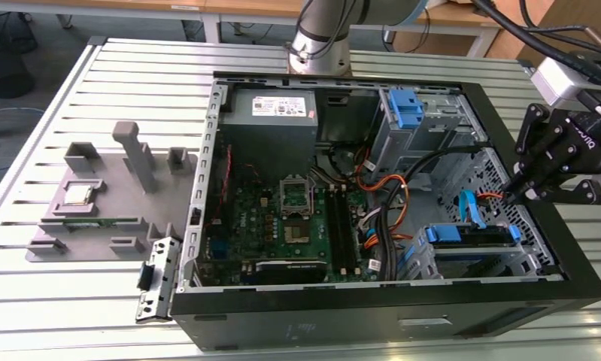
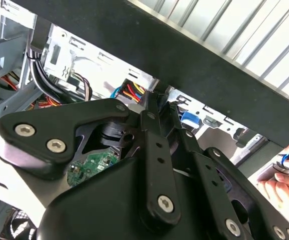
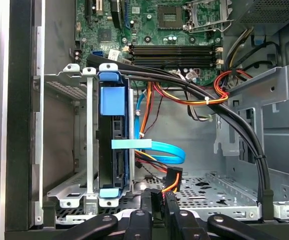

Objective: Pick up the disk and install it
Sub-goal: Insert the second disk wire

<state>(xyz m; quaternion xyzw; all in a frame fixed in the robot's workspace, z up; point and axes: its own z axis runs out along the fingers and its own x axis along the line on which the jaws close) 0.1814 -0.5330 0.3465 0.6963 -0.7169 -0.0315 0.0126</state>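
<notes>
Gripper [image 1: 534, 197] – fingers part open, holding power cable connector – over PC case [image 1: 501, 131] w/ disk [image 3: 112, 150] in bay, on slatted table [image 1: 129, 75].

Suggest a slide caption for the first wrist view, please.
Gripper poised inside the open computer case, near the disk seated edge-on in its metal drive cage.

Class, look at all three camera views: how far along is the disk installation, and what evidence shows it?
Looks mostly done: the disk in its blue carrier stands inside the drive cage of the computer case. In hand: the black power cable connector; the gripper hangs at the case's edge beside the cage. Whether the disk is fully seated or cabled, I cannot tell.
</notes>
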